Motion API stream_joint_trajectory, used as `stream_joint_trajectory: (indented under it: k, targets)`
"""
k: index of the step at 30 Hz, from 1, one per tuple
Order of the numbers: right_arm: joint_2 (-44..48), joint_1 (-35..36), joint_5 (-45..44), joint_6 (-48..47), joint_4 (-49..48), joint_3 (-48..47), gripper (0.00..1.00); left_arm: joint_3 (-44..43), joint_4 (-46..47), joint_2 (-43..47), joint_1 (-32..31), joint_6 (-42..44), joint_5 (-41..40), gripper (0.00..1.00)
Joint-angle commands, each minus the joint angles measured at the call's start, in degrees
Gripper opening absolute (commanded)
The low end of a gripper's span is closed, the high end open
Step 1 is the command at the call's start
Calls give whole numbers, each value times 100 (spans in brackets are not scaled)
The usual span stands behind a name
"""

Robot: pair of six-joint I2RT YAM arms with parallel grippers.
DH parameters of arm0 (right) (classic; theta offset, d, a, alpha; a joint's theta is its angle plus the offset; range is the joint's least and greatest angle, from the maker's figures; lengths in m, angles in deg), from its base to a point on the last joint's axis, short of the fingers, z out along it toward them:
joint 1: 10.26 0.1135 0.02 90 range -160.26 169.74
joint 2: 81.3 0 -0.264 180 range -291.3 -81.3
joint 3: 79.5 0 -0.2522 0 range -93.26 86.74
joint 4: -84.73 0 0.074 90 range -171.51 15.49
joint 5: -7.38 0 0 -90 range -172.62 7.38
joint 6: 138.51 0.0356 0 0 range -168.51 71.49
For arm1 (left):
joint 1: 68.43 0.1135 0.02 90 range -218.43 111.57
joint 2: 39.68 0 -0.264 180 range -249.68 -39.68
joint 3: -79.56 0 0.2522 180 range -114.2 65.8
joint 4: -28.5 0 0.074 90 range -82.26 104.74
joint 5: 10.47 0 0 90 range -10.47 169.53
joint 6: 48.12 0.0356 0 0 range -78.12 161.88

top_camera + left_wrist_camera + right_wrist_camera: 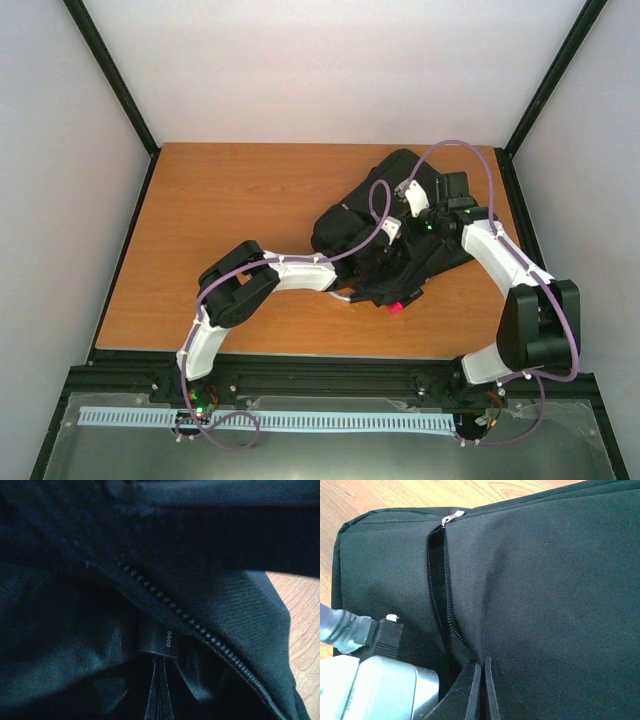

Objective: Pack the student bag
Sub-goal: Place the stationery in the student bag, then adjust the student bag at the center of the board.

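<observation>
On the right-hand far part of the wooden counter (230,200), the student bag (345,225) lay flat, a slumped black mass with both robot arms bent in over it. The left fingers (166,705) were closed tight low against the bag's dark fabric, just below a line of zipper teeth (190,622) that ran on a slant across the left wrist view. A black tab printed with small white characters (169,641) sat right above their tips. Whether the tab or any cloth was caught between them could not be told. The right fingers (470,690) were likewise pressed together, their tips against the bag's woven side at the lower end of a parted zipper (440,580). The fabric creased toward them, but a grip on it could not be confirmed. The zipper's pale metal pull (451,516) stood at the far end of the slit, near the bag's edge. A small red item (397,307) showed at the bag's near edge, beside the left arm's wrist.
</observation>
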Motion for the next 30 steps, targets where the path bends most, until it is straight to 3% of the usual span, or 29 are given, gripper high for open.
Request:
stream_joint_trajectory:
  k: [1, 8, 16, 23, 30]
  targets:
    - [-1, 55, 413, -1, 51, -58, 3, 74, 799, 152, 17, 2, 235, 1]
    - [-20, -58, 433, 2, 62, -73, 3, 511, 705, 681, 18, -50, 264, 1]
    - [15, -248, 364, -73, 73, -63, 3, 1711, 191, 1790, -5, -212, 181, 6]
    - [-193, -298, 131, -183, 50, -48, 3, 2555, -948, 2964, -68, -127, 547, 22]
    - [-342, -297, 127, -199, 50, -44, 3, 2935, -1831, 3550, -315, 480, 954, 40]
